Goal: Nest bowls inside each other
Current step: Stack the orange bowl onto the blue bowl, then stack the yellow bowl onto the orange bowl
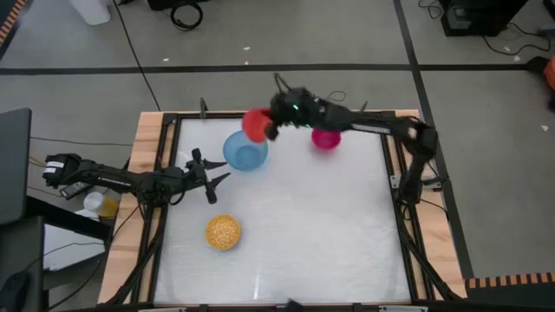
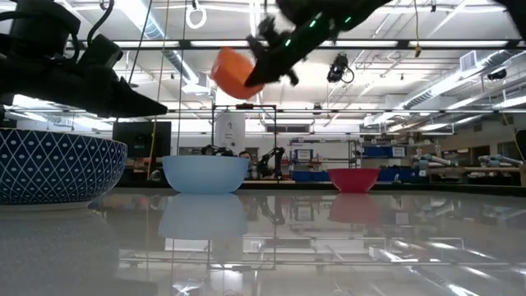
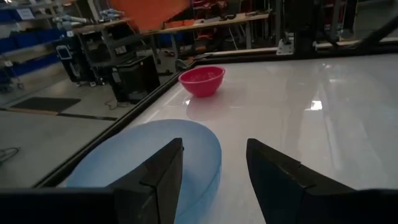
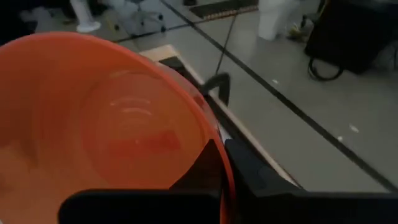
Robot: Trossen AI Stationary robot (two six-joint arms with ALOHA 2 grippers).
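Observation:
My right gripper (image 1: 270, 124) is shut on an orange-red bowl (image 1: 255, 126), high above the table's far edge and just beyond the light blue bowl (image 1: 245, 152). In the low view the orange-red bowl (image 2: 233, 72) hangs tilted well above the light blue bowl (image 2: 205, 174). A magenta-pink bowl (image 1: 326, 139) stands on its base at the far middle, and a yellow bowl (image 1: 223, 232) stands near the front left. My left gripper (image 1: 212, 178) waits open at the left, level, its fingers pointing past the light blue bowl (image 3: 124, 162). My right gripper (image 4: 227, 177) grips the orange-red bowl's rim (image 4: 216, 140), one finger (image 4: 208, 165) inside the bowl and one (image 4: 252, 171) outside its wall. The fingers come from the table's right, slanting down. The bowl is lifted clear and tilted, its opening turned toward the gripper.
The white table has a black frame and wooden side strips (image 1: 146, 147). A bowl with a blue-and-white patterned outside (image 2: 57, 168) stands close to the low camera at the left. The table's middle and right hold nothing.

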